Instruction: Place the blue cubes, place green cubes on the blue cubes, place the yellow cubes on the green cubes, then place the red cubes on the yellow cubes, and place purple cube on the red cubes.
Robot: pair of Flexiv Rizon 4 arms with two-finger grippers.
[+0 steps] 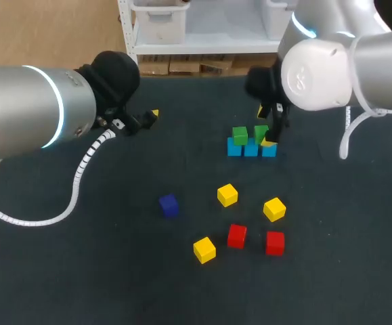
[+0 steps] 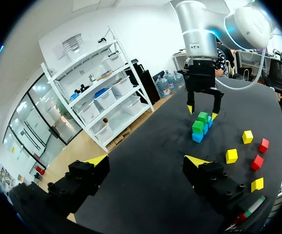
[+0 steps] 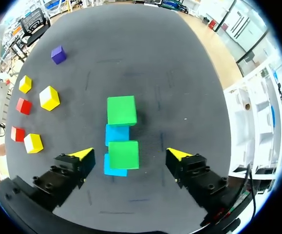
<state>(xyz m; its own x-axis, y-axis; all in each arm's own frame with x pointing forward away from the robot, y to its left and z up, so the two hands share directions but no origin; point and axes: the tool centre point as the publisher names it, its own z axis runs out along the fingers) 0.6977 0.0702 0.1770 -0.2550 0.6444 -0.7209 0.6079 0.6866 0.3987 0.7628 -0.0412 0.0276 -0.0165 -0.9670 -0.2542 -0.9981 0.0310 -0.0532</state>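
Observation:
Three blue cubes (image 1: 251, 149) stand in a row at the table's far middle. Two green cubes (image 1: 240, 135) sit on top of them, side by side. My right gripper (image 3: 129, 154) hangs open just above the row, its yellow tips on either side of the nearer green cube (image 3: 123, 155) without touching it. The other green cube (image 3: 122, 110) lies just ahead. My left gripper (image 2: 147, 161) stands open and empty off to the left (image 1: 145, 120), facing the stack (image 2: 199, 129). Yellow cubes (image 1: 227, 195), red cubes (image 1: 236, 235) and a purple cube (image 1: 169, 205) lie loose nearer the front.
Loose yellow cubes also lie at the front middle (image 1: 204, 249) and to the right (image 1: 274, 209), with a second red cube (image 1: 275, 242) beside them. The dark table mat (image 1: 80, 271) stretches bare on the left and front.

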